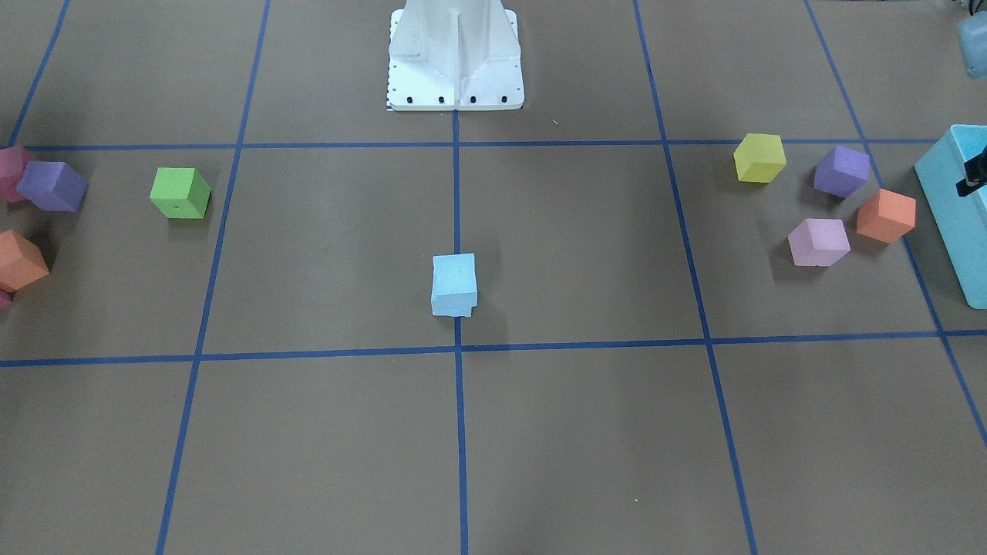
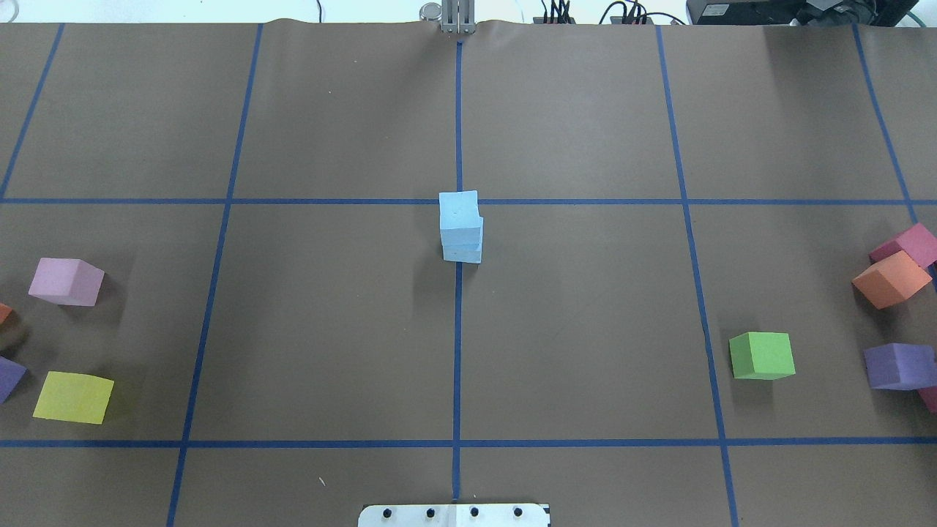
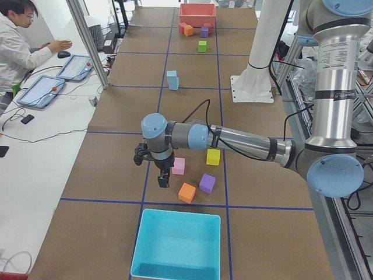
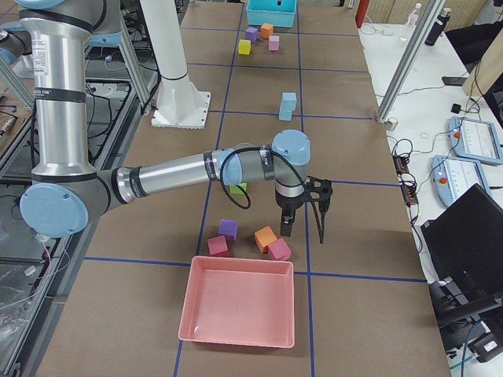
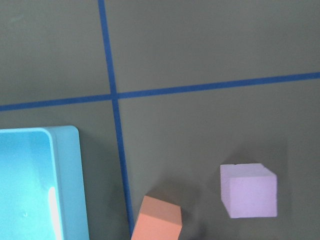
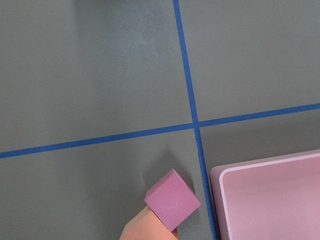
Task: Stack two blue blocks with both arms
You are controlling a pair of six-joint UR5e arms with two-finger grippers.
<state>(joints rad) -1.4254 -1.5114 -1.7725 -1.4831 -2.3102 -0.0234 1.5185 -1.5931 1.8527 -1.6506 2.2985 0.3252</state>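
Note:
The two pale blue blocks point(image 2: 461, 227) stand stacked on the centre line of the table, the upper one slightly offset from the lower; the stack also shows in the front view point(image 1: 453, 285) and in both side views point(image 3: 172, 80) point(image 4: 288, 106). No gripper touches them. My left gripper point(image 3: 152, 170) hangs over the table's left end near the turquoise bin, and only a black sliver of it point(image 1: 971, 176) shows in the front view. My right gripper point(image 4: 305, 229) hangs over the right end near the pink bin. Both are open.
A turquoise bin point(image 3: 178, 242) sits at the left end with pink point(image 5: 248, 190), orange point(image 5: 157, 220), purple point(image 1: 840, 171) and yellow point(image 1: 759, 157) cubes beside it. A pink bin point(image 4: 236, 306) sits at the right end beside a green cube point(image 2: 761, 355) and several other cubes.

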